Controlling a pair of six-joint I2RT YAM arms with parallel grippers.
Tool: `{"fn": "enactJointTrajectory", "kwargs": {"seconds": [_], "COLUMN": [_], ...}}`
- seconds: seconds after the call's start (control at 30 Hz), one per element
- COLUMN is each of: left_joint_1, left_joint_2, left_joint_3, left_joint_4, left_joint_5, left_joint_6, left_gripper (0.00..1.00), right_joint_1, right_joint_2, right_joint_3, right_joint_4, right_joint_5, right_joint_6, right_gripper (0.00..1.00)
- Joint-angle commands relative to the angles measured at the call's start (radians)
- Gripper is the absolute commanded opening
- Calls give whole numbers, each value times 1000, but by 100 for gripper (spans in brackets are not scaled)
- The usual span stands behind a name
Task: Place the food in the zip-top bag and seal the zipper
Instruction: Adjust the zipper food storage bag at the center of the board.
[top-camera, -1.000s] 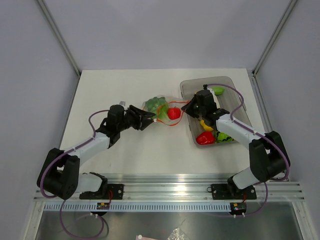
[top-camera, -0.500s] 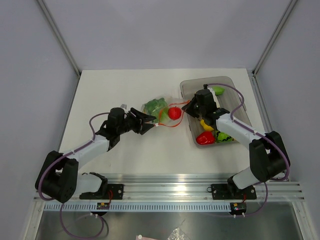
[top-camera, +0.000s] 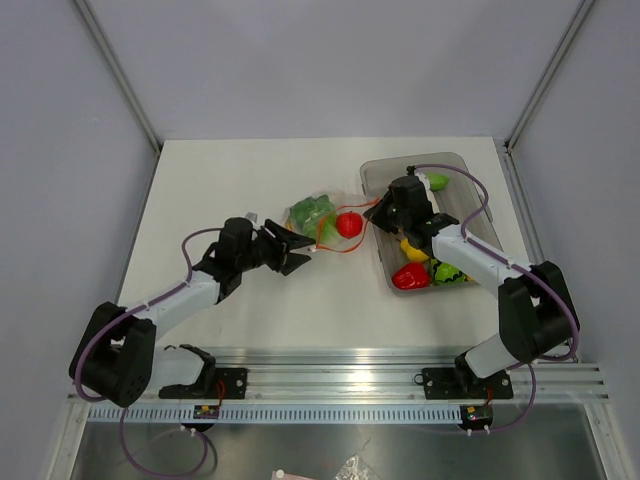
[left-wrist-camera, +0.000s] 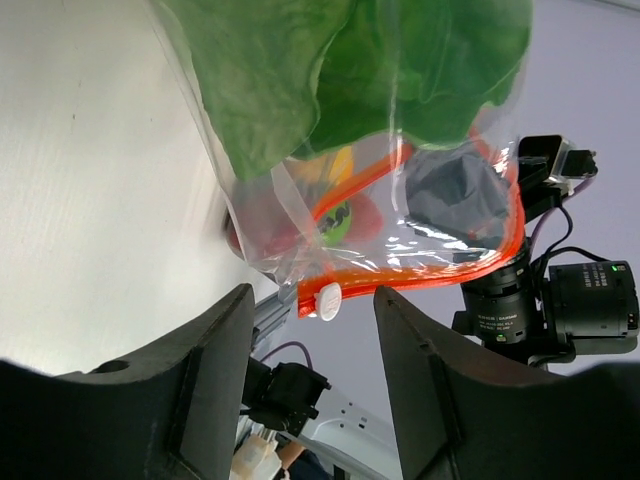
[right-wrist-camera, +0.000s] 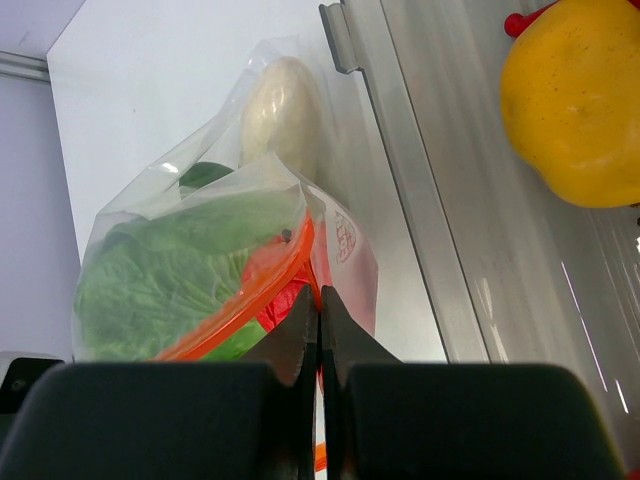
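**A:** While the right fingers (right-wrist-camera: 300, 345) are pinched shut on the zipper (right-wrist-camera: 240, 295), what's the left doing?

**B:** Left fingers (left-wrist-camera: 215, 380) are spread and hold nothing. The white slider (left-wrist-camera: 327, 300) sits between the tips and touches neither.

**A:** Bag location?

**B:** The zip-top bag (top-camera: 318, 215) lies on the bench (top-camera: 220, 180) between the two arms, just left of the grey tub (top-camera: 470, 170). The mouth isn't sealed; in the left wrist view the orange strip bows open in a loop.

**A:** Contents?

**B:** Green lettuce (top-camera: 308, 210) fills most of it. A red tomato (top-camera: 348, 224) sits inside the zipper loop at the mouth. There's a white bulb-shaped piece (right-wrist-camera: 283, 100) at the far end, seen through the plastic from the right wrist.

**A:** Anything in the way?

**B:** The tub's rim runs just beside the right fingers, and the bag's mouth end almost meets it. The right arm lies across the tub's middle, with its purple cable arcing over the tub. In the left wrist view the lettuce bulges over the fingers, and the right arm's camera housing sits directly behind the zipper loop.

**A:** Loose food?

**B:** All in the tub: yellow pepper (right-wrist-camera: 575, 100), red pepper (top-camera: 410, 277), and a green piece (top-camera: 436, 182) at the far end.
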Motion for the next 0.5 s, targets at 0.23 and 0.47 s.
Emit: {"fn": "enactJointTrajectory", "kwargs": {"seconds": [0.23,0.47], "left_joint_1": [-38,-36], "left_joint_2": [30,16], "left_joint_3": [-21,5], "left_joint_4": [113,98], "left_joint_5": [-29,-87], "left_joint_6": [-79,-69], "left_gripper": [43,18], "right_joint_1": [7,7], "right_joint_2": [-5,-13], "right_joint_3": [35,22], "right_joint_4": [10,13], "right_joint_5": [40,46], "right_joint_6": [-3,-7], "right_gripper": [0,0]}}
